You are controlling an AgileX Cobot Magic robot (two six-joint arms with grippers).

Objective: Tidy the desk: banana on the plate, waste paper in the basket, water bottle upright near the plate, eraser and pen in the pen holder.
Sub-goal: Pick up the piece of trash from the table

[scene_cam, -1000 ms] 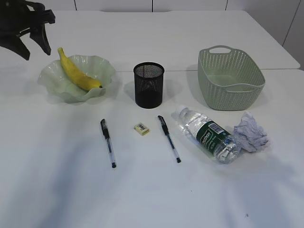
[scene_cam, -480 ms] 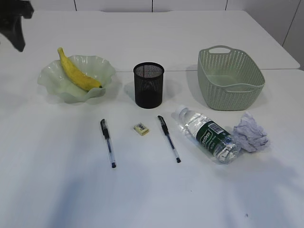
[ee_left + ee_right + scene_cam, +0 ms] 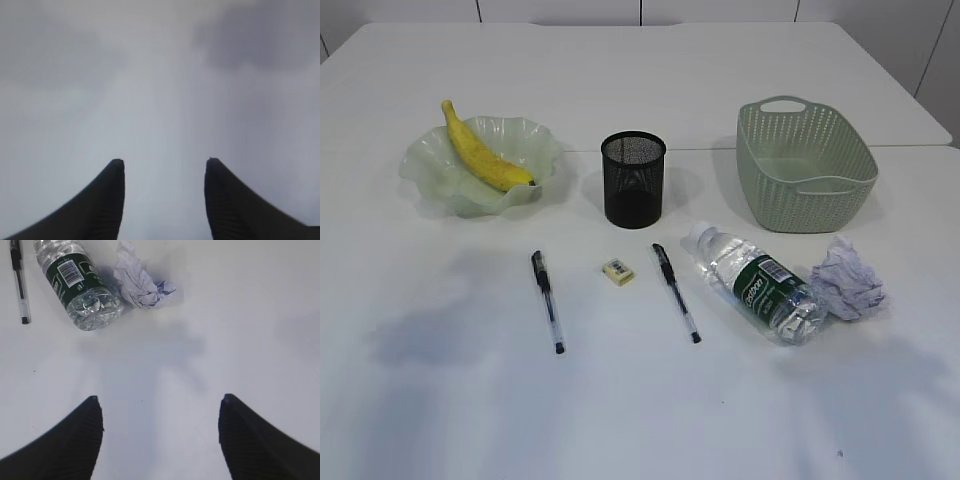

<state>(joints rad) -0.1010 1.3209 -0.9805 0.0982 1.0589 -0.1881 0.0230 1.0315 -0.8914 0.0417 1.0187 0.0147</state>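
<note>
Two hands hang released and empty; we should drop our right hand [image 3: 160,412] squarely over the waste paper [image 3: 141,282], clear of the water bottle [image 3: 77,282], before lifting to the basket [image 3: 805,165].

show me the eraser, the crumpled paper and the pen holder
eraser [image 3: 618,271], exterior view, top face
crumpled paper [image 3: 848,279], exterior view, middle of the wad
pen holder [image 3: 634,190], exterior view, front mesh wall

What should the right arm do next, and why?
Probably lower the right tool, jaws open and empty, onto the paper. It lies loose on the table beside the bottle, nearest that arm, and the basket stands just behind it.
</note>
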